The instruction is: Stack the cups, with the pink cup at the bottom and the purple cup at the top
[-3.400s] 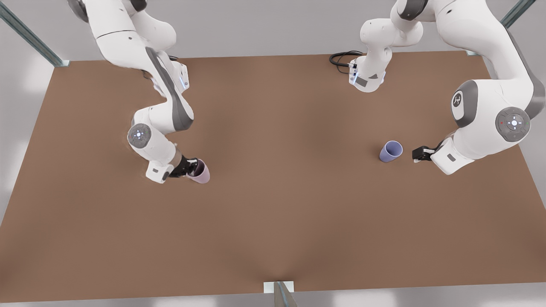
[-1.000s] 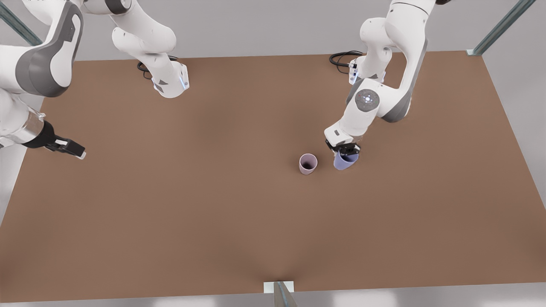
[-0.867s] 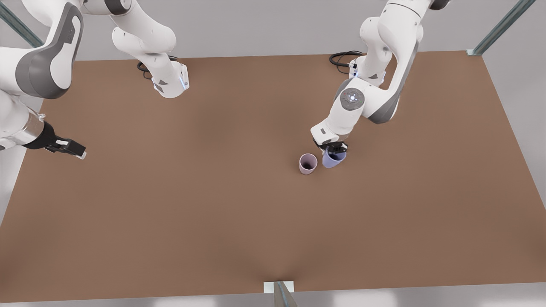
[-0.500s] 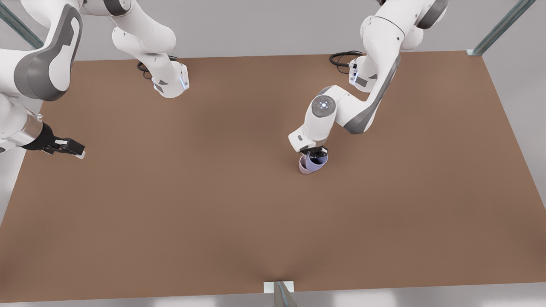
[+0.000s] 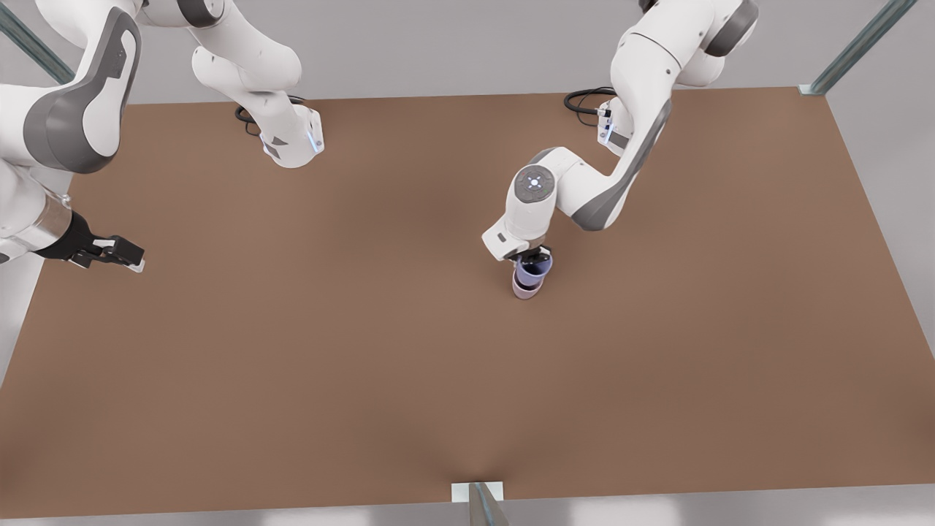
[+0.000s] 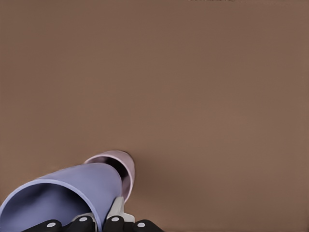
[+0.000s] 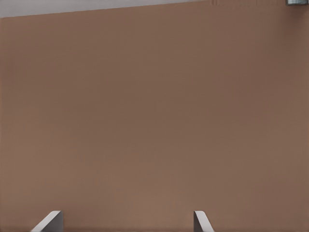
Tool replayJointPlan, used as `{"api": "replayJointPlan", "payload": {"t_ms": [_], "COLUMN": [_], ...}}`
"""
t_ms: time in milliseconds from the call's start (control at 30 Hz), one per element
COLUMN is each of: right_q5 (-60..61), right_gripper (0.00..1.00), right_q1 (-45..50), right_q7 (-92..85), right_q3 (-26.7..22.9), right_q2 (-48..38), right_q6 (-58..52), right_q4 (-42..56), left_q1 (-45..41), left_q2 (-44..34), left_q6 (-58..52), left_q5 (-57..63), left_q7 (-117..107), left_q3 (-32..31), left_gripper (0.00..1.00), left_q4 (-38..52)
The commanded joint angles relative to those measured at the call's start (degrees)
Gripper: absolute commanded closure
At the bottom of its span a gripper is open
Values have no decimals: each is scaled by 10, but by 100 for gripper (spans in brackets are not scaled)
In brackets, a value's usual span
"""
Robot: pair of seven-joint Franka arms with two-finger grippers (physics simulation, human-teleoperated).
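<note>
At the front view's left, your right gripper point(image 5: 130, 257) waits over the edge of the bare brown table point(image 5: 292, 351); its wrist view shows its two pale fingertips point(image 7: 48, 221) standing well apart with nothing between them.

Near the middle of the table, your left gripper point(image 5: 535, 258) is clamped on the rim of the periwinkle blue-purple tapered tumbler, the purple cup point(image 5: 531, 269). That cup hangs right above the dusty pale pink-mauve tumbler, the pink cup point(image 5: 525, 291), which stands upright on the table. In the left wrist view the purple cup point(image 6: 67, 195) looks tilted against the pink cup's mouth point(image 6: 116, 164), so level it, centre base over opening, lower straight, and let go only once it seats.

No brand, label or writing is readable on either cup.
</note>
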Motion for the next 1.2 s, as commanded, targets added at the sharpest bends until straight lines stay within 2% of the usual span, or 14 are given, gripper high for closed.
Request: {"api": "replayJointPlan", "payload": {"t_ms": [0, 633, 667, 700, 733, 1067, 1100, 1133, 1167], "right_q5": [2, 9, 9, 10, 14, 22, 23, 23, 23], "right_gripper": [0, 0, 0, 0, 0, 0, 0, 0, 0], "right_q1": [1, 0, 1, 1, 1, -13, -13, -13, -13], "right_q7": [-23, -22, -22, -22, -22, -28, -28, -28, -28], "right_q3": [0, -1, 0, 0, 0, -2, -2, -2, -2], "right_q2": [-1, 0, 0, 1, 0, -1, -1, -1, -1], "right_q6": [1, 16, 17, 17, 17, 17, 17, 17, 17], "right_q4": [0, 0, 0, 0, 0, 0, 0, 0, 0], "left_q1": [0, 0, 0, 0, 0, -1, 0, -3, -4], "left_q2": [4, 33, 35, 36, 36, 36, 34, 35, 35], "left_q6": [-1, 10, 10, 10, 10, 10, 8, 2, 2], "left_q5": [-2, 3, 3, 3, 3, 4, 4, 4, 4], "left_q7": [-73, -72, -72, -72, -71, -72, -72, -72, -72], "left_q3": [0, 1, 1, 1, 1, 1, 1, 1, 1], "left_gripper": [79, 79, 78, 60, 56, 56, 46, 0, 0], "left_q4": [1, 1, 1, 1, 1, 1, 2, 10, 11]}}
